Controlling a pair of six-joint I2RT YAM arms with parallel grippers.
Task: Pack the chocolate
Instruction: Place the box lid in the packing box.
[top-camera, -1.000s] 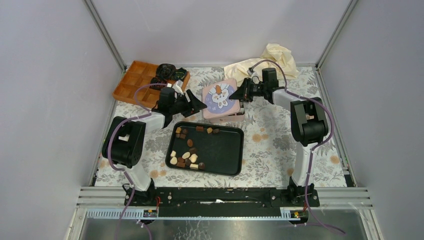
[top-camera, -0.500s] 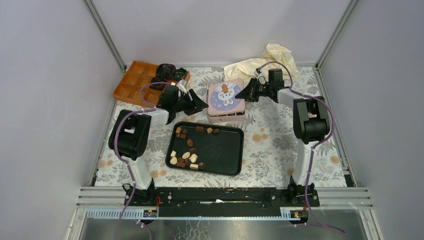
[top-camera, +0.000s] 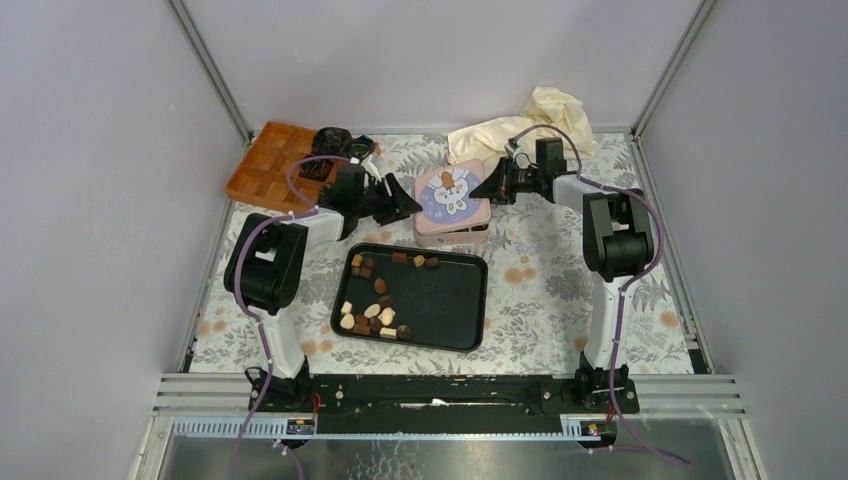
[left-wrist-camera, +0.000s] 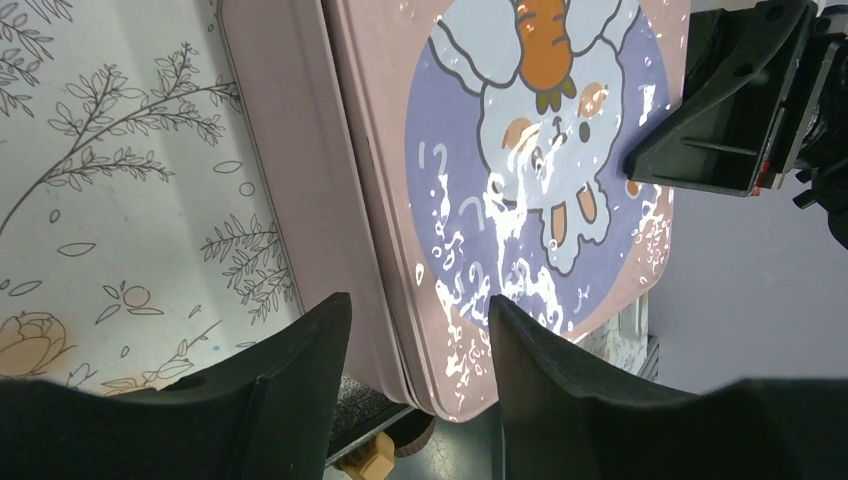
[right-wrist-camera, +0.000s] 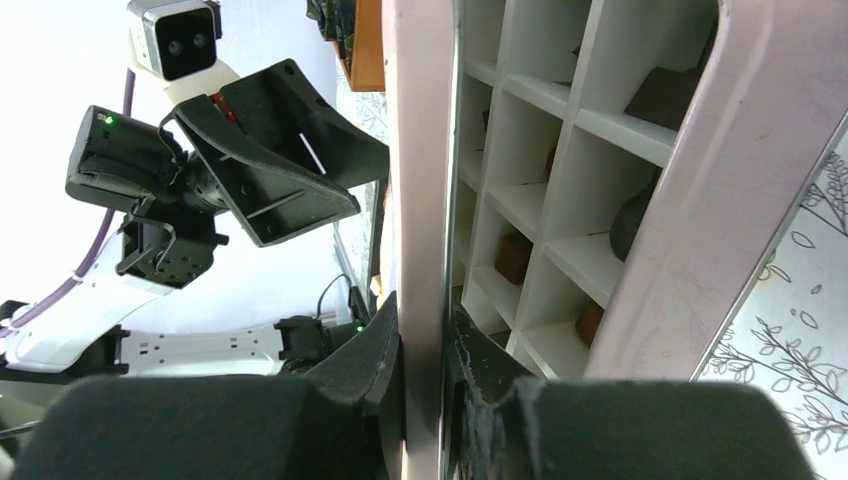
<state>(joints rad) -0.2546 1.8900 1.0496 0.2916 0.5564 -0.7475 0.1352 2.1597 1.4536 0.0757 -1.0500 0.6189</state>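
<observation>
Slippage is the risk: the right gripper is clamped on the thin edge of the bunny lid, raised off the compartmented tin — the left gripper, fingers apart astride the opposite edge, could knock it loose. Most chocolate lies on the black tray.

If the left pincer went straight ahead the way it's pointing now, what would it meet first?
Most likely the pink bunny lid: its near edge lies right ahead of the open left pincer, in line with the gap. The right pincer grips its far edge.
</observation>
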